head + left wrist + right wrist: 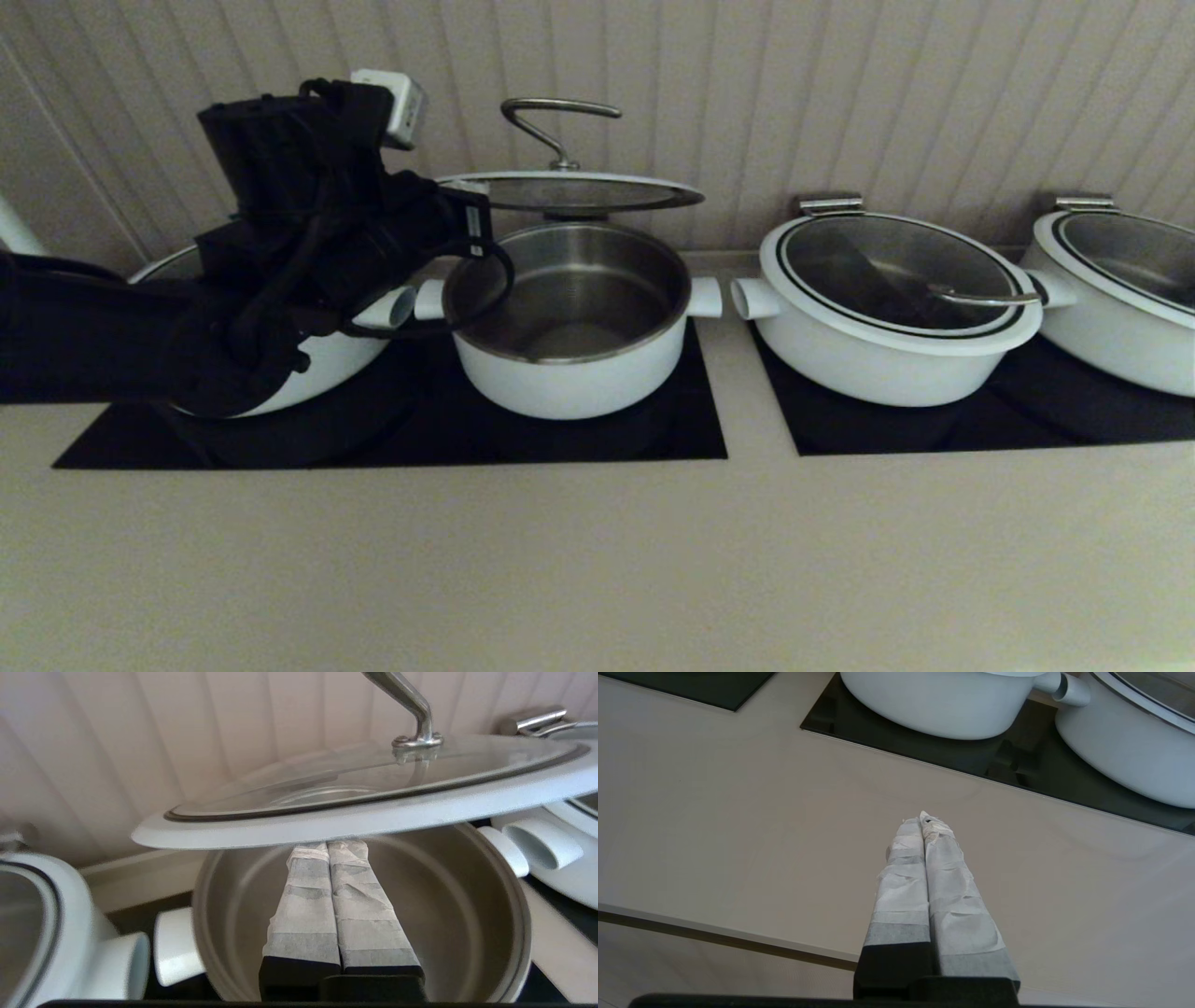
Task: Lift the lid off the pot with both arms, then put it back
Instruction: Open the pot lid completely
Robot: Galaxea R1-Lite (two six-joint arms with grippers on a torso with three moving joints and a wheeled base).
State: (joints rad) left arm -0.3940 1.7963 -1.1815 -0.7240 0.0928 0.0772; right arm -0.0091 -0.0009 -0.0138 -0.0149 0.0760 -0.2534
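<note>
The lid [569, 191] is raised off the pot [569, 373] and tilts, its left edge higher; its steel bar handle [551, 117] stands free. The pot is open and its steel inside is bare. My left gripper [327, 845] is shut, and its taped fingertips reach under the lid's white rim [355, 812] above the pot's [467, 896] mouth. The left arm [308, 243] comes in from the left. My right gripper [923, 820] is shut and empty over the bare countertop, away from the pots and out of the head view.
Two wider lidded white pots [896, 308] [1120, 299] stand to the right on a black cooktop [934, 429]. Another wide pot [327, 364] sits behind my left arm. A panelled wall is close behind. Beige countertop [597, 560] lies in front.
</note>
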